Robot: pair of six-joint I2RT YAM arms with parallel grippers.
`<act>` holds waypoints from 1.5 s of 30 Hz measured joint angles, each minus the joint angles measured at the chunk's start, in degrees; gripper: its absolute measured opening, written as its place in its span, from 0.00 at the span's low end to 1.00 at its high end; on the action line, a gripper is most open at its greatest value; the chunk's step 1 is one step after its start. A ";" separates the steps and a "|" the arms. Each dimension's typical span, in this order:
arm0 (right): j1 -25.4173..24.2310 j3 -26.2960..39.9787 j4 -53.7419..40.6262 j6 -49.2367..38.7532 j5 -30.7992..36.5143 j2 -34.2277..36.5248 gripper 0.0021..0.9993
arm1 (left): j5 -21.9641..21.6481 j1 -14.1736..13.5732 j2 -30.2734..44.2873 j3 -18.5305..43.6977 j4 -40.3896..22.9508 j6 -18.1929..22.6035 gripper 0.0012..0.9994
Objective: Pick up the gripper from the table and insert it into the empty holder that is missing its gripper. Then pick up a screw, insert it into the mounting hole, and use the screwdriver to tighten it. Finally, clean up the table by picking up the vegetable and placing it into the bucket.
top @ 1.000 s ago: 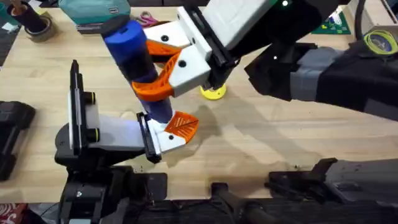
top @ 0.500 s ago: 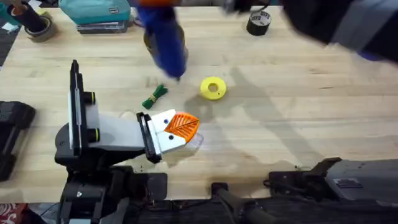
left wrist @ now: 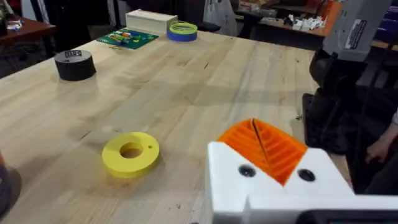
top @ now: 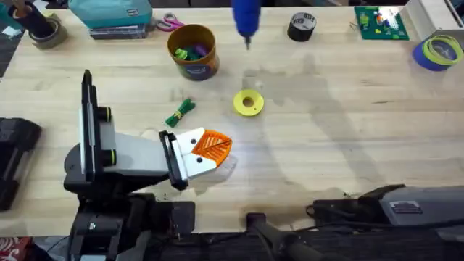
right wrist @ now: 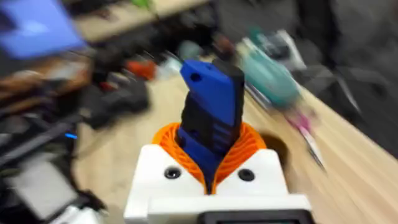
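My left gripper [top: 221, 147] lies low over the table near its front, shut, with nothing between its pads. Its white holder [top: 190, 158] carries the orange ribbed gripper [top: 212, 145]. In the left wrist view the gripper [left wrist: 273, 149] sits in the holder [left wrist: 273, 190] with two screw heads below it. The blue screwdriver [top: 246, 16] hangs tip down at the table's far edge. My right gripper [right wrist: 211, 158] is shut on the screwdriver [right wrist: 211, 106]. The green vegetable [top: 181, 112] lies on the wood, just beyond my left gripper. The bucket [top: 193, 52] stands farther back with small colourful things inside.
A yellow ring [top: 249, 102] lies mid-table, to the right of the vegetable. A black tape roll [top: 301, 27], a green board [top: 378, 20] and a blue tape roll [top: 437, 51] sit at the back right. A teal case [top: 109, 13] and another tape roll [top: 43, 30] sit back left.
The right arm has pulled up and back from my left gripper with the screwdriver, to the table's far edge, uncovering the vegetable, ring and bucket. The left arm has not moved.
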 joint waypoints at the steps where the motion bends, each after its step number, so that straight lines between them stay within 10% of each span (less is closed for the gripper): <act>1: -0.58 0.57 -4.13 -2.15 2.13 0.02 0.02 | 0.00 0.00 -0.02 0.00 0.00 -0.02 0.01; 7: -1.76 4.77 -25.03 -18.99 19.48 0.00 0.02 | 0.00 0.00 -0.02 0.00 0.00 -0.02 0.01; 20: -1.76 4.94 -38.86 -58.18 46.45 -0.20 0.02 | 0.00 0.00 0.00 0.00 0.00 -0.02 0.01; 45: -9.26 -34.46 -18.65 -86.44 52.34 -0.24 0.02 | 0.02 0.00 0.00 0.00 -0.01 -0.02 0.01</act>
